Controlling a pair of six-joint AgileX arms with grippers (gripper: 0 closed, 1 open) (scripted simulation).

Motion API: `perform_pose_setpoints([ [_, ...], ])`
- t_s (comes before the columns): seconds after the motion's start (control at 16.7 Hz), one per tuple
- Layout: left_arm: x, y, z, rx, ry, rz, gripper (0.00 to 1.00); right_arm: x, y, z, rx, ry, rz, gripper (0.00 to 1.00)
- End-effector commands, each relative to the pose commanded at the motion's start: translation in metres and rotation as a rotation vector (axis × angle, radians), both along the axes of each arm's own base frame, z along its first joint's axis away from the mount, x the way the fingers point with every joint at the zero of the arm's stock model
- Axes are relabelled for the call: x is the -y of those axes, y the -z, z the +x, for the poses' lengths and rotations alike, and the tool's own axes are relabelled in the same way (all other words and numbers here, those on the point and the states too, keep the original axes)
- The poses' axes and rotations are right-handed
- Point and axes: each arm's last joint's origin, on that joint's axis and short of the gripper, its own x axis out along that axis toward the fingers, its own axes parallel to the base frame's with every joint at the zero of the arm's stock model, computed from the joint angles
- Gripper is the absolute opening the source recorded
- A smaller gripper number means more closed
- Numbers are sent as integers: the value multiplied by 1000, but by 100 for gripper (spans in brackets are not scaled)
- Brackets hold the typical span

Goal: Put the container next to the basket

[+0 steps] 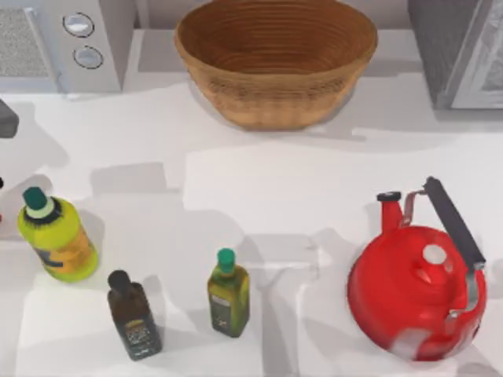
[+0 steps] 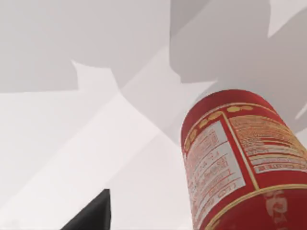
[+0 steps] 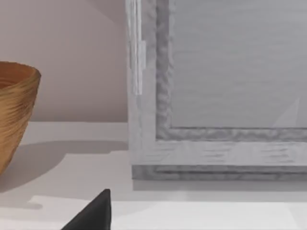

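One red container [image 2: 240,163] with a cream label shows close in the left wrist view, over the white table [image 2: 72,158]; whether the left fingers [image 2: 91,215] grip it I cannot tell. The basket [image 1: 275,63] sits far centre. Nearer stand three bottles [image 1: 228,292] at left and a red kettle [image 1: 416,287] at right. The right fingers' state is unclear.
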Motion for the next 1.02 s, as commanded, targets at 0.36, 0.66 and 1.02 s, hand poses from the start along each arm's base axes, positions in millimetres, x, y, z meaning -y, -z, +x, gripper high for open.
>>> perform_pose_setpoints([
  [0.36, 0, 10, -1, -7, 0, -1, 92, 0, 0, 0, 0, 0, 0, 100],
  [0.66, 0, 10, -1, -7, 0, -1, 55, 0, 0, 0, 0, 0, 0, 100],
  [1.02, 0, 10, -1, -7, 0, -1, 10, 0, 0, 0, 0, 0, 0, 100],
])
